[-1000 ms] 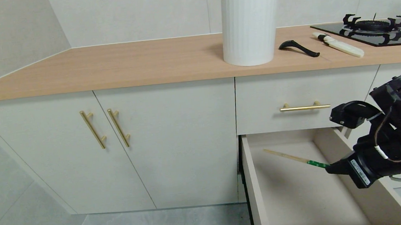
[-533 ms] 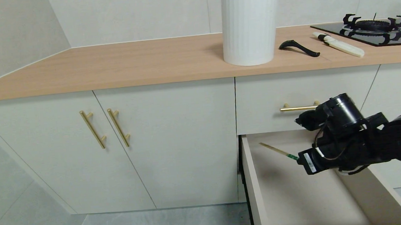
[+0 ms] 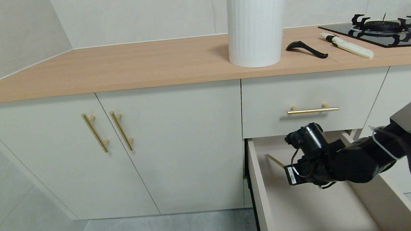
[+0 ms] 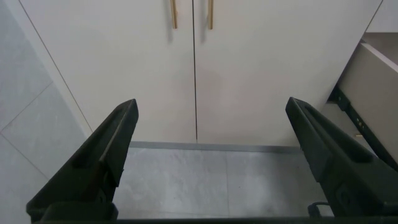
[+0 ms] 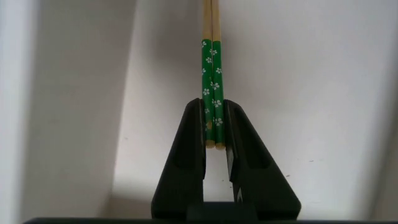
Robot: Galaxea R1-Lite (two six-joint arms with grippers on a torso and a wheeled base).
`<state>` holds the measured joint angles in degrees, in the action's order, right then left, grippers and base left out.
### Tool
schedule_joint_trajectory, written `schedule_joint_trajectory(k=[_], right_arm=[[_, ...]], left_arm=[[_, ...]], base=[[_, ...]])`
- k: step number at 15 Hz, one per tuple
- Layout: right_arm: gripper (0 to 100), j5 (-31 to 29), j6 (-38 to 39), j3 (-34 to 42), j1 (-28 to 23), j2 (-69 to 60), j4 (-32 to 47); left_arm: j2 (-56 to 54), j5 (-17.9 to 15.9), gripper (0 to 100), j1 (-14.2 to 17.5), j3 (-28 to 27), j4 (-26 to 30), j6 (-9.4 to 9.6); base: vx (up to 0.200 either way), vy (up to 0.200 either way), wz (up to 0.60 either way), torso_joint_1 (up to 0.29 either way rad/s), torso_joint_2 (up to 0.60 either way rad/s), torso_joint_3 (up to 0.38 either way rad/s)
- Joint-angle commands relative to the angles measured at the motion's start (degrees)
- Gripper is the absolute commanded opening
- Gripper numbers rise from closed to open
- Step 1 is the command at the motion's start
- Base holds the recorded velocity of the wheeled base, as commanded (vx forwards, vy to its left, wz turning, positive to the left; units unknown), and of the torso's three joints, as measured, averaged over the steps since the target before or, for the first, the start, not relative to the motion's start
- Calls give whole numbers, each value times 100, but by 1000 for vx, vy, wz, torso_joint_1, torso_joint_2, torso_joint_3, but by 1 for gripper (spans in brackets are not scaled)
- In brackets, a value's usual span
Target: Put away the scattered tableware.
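In the head view the right arm's wrist covers most of the chopsticks (image 3: 274, 160). Only their pale tips show inside the open drawer (image 3: 261, 199) near its left wall, whether they touch its floor cannot be told, and the drawer's front is cut off at the picture's edge. The right gripper (image 5: 213, 118) is clamped on the green ends of the pair, while the left gripper (image 4: 211, 124) hangs spread wide before the cabinet doors (image 4: 249, 68). Since a second ago the right arm has swung from the drawer's right side toward its left, carrying the chopsticks along.
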<state>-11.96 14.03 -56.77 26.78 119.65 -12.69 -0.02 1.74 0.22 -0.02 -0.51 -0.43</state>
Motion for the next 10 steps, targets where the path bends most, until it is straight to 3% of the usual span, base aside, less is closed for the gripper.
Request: schedule_joint_trajectory(k=[1, 10], right_arm=[[0, -8, 21, -53, 38, 375, -5], [0, -17, 65, -229, 336, 1429, 3]], left_arm=[[2, 1, 100, 4, 2, -2, -1], [2, 1, 100, 4, 2, -2, -1]], base=[[0, 0, 0, 0, 0, 0], [0, 0, 0, 0, 0, 0]])
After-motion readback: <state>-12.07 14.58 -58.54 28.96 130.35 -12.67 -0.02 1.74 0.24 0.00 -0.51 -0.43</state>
